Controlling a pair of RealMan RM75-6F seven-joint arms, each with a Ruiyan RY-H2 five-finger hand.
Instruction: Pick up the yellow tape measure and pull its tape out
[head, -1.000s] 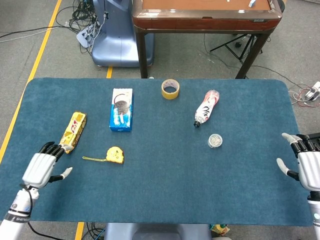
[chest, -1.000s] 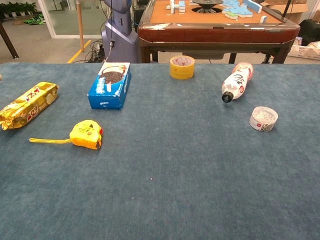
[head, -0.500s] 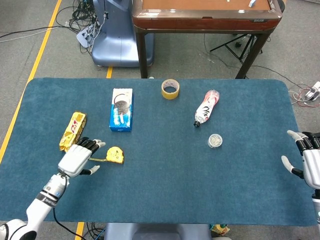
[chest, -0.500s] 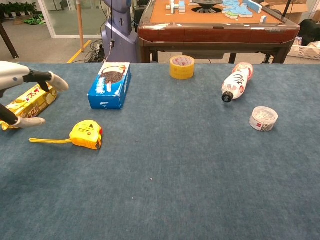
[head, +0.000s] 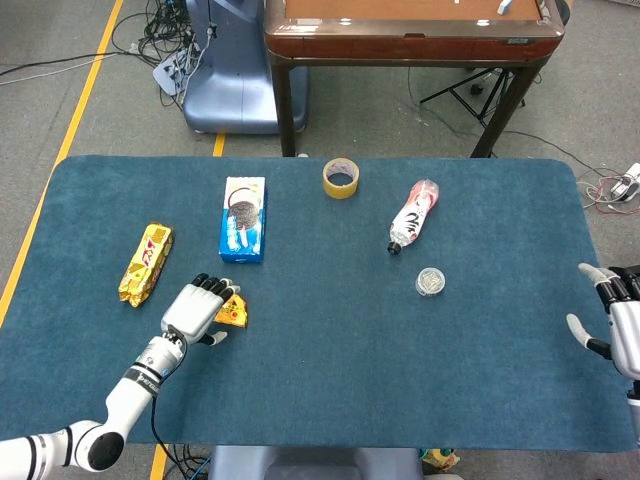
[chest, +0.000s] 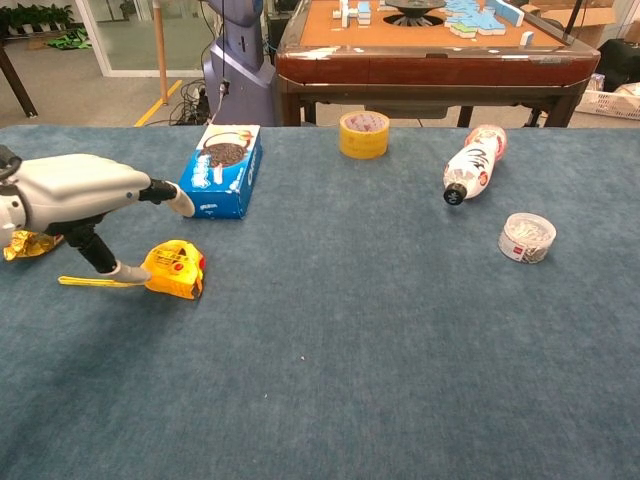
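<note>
While its fingers (chest: 175, 199) stay spread above it, the left hand (head: 196, 309) hovers over the yellow tape measure (chest: 174, 270), thumb tip at the case's left side. The tape measure lies on the blue table (head: 400, 360), near the snack box (chest: 221, 169). Far off at the table's right edge, the right hand (head: 622, 327) hangs with fingers apart, holding nothing.

One tape measure (chest: 174, 269), one bottle (chest: 472, 162), seemingly two snack packs (chest: 221, 170) (head: 146, 263).

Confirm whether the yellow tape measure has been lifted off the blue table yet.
No, the yellow tape measure lies flat on the blue felt table, with the left hand just above it.
</note>
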